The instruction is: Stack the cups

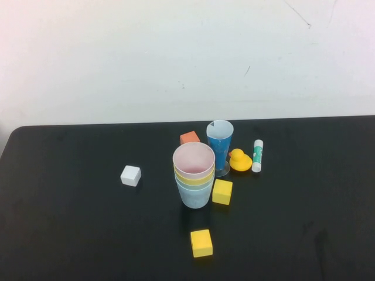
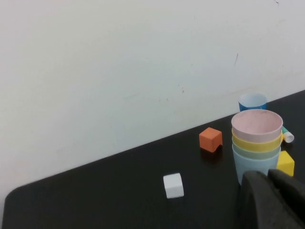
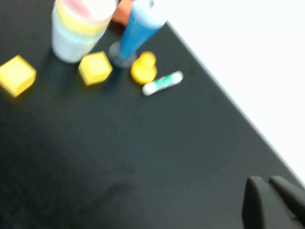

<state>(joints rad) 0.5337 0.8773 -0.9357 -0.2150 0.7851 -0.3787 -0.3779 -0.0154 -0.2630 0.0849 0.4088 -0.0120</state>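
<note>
The four cups stand nested in one upright stack at the table's middle. The pink cup (image 1: 194,159) is on top, then the yellow rim (image 1: 194,175), the green rim (image 1: 194,182) and the light blue cup (image 1: 194,197) at the bottom. The stack also shows in the left wrist view (image 2: 256,143) and the right wrist view (image 3: 78,28). Neither arm shows in the high view. My left gripper (image 2: 267,174) is shut and empty, well short of the stack. My right gripper (image 3: 266,180) is shut and empty, well away from it over bare table.
A tall blue glass (image 1: 220,146), a yellow duck (image 1: 239,160) and a glue stick (image 1: 257,156) stand just behind and to the right of the stack. An orange cube (image 1: 190,138), a white cube (image 1: 130,175) and two yellow cubes (image 1: 222,192) (image 1: 201,243) lie around it.
</note>
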